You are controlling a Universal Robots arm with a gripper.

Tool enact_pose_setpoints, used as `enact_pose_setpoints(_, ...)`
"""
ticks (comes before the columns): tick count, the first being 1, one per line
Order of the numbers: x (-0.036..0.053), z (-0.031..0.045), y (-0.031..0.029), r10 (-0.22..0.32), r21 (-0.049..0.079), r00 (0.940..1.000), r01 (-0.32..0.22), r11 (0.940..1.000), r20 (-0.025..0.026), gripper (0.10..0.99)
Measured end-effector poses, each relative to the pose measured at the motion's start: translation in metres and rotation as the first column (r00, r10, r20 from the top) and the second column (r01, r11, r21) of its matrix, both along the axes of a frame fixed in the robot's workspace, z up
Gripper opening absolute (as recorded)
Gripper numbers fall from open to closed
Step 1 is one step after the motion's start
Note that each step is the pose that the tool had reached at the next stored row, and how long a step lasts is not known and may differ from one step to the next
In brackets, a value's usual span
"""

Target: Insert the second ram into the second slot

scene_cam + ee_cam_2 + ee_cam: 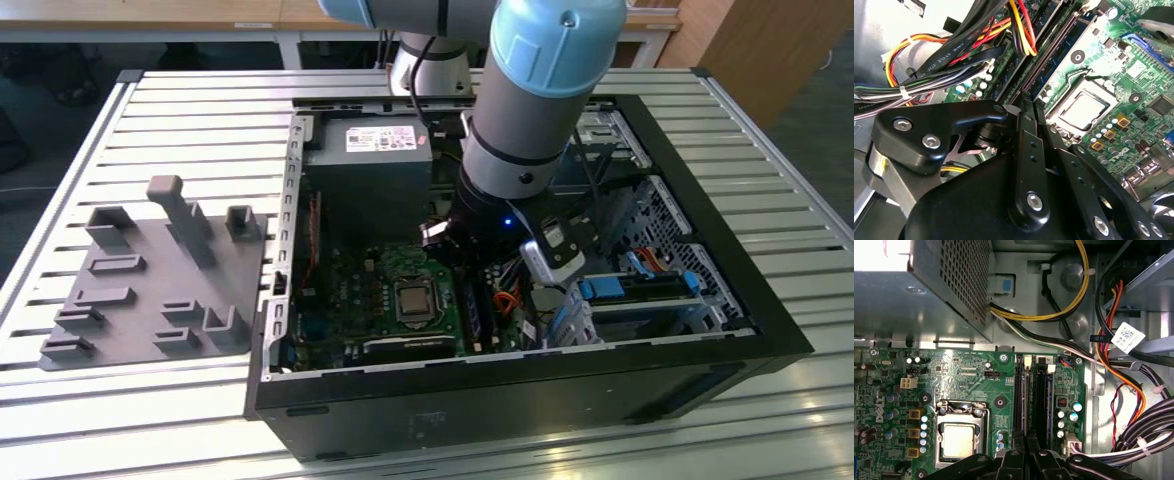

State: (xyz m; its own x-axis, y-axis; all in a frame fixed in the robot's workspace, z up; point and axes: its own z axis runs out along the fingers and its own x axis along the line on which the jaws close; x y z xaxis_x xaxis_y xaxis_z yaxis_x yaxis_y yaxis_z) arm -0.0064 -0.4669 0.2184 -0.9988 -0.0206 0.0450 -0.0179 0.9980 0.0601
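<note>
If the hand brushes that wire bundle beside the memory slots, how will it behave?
The wire bundle probably gives way softly, since its strands hang in loose curves. A white tie binds some of them, so they would likely shift together and spring back. The thin wires look light and unlikely to resist much.

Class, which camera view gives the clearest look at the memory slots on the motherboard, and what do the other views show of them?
The first wrist view: the memory slots run as long dark parallel strips, seen along their length, beside the processor socket. The second wrist view shows them slanting away beyond the gripper. In the exterior view the arm partly covers them.
</note>
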Motion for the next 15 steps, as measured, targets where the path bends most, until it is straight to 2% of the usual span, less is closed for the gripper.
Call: enact_pose_setpoints(15, 0.0021, 0.0004, 0.0, -0.015, 0.0, 0.9999, 0.015, 0.9999, -0.0005, 0.137)
